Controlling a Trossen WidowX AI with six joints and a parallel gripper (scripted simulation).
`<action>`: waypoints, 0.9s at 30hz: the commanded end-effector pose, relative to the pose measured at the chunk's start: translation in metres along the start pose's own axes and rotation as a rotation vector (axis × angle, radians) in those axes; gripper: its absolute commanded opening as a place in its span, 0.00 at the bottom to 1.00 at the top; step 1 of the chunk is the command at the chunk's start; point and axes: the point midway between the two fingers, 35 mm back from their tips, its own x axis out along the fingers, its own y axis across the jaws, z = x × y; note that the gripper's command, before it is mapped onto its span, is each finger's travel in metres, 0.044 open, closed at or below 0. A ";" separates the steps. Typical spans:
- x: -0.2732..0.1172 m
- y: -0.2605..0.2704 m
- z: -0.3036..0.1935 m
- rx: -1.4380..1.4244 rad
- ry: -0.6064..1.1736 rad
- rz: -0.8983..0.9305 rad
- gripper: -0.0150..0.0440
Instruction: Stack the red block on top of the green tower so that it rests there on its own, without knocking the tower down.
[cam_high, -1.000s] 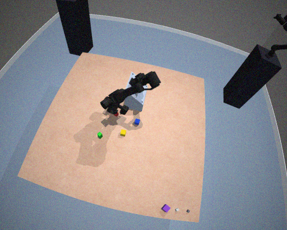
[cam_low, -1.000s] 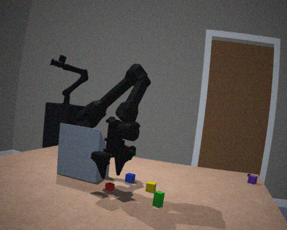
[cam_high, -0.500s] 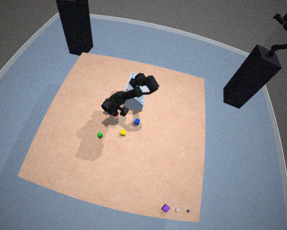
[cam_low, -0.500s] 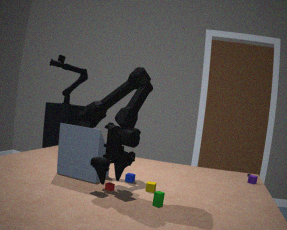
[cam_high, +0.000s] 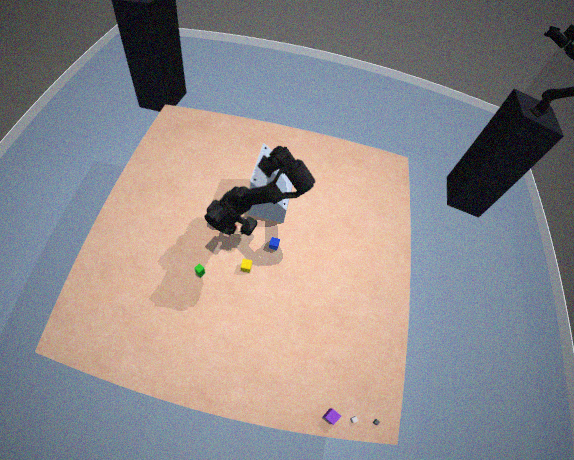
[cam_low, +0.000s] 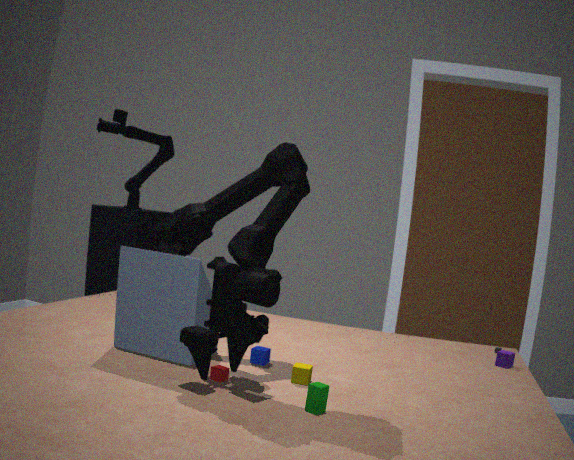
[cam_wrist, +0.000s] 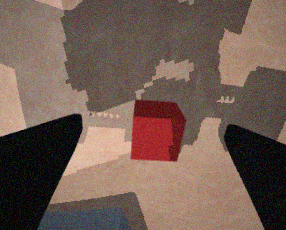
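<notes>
Claw (cam_low: 218, 373) stands wide open, red block (cam_low: 219, 373) between its fingers, untouched.

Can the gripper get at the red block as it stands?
Probably yes. The gripper is open and empty, with one finger on each side of the red block, which sits on the table apart from the blue block and the green tower. Nothing lies between the fingers and the block.

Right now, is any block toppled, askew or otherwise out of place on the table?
Nothing stands out. The small red block sits flat between the open black gripper fingers, untouched. The taller green tower stands upright, and the yellow cube and blue cube rest flat.
</notes>
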 end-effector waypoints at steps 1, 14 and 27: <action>0.002 0.001 0.000 0.005 -0.002 0.006 1.00; 0.002 0.001 0.000 0.005 -0.002 0.006 0.91; 0.002 0.001 0.000 0.005 -0.002 0.006 0.40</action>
